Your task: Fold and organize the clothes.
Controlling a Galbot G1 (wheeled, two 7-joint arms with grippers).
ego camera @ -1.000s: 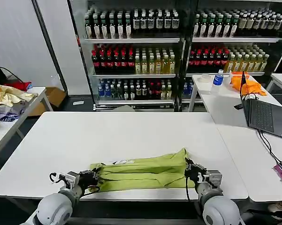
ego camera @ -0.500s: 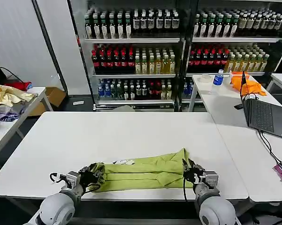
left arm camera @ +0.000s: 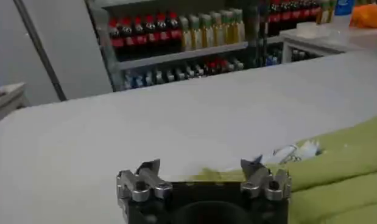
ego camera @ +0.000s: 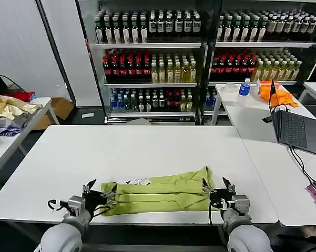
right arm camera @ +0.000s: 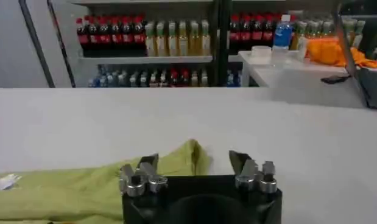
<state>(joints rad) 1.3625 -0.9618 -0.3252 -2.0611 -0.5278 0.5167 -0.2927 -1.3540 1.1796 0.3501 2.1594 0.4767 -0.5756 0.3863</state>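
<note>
Lying folded into a long band near the front edge of the white table (ego camera: 147, 147), the lime green T-shirt (ego camera: 158, 195) had a gripper at each end: the left gripper (ego camera: 97, 193) at its left end and the right gripper (ego camera: 217, 188) at its right, both with fingers spread apart and clamped on nothing. That looked like a release between folds. Next up, by my reckoning, the band wanted gripping again at one end and doubling over into a compact bundle.
</note>
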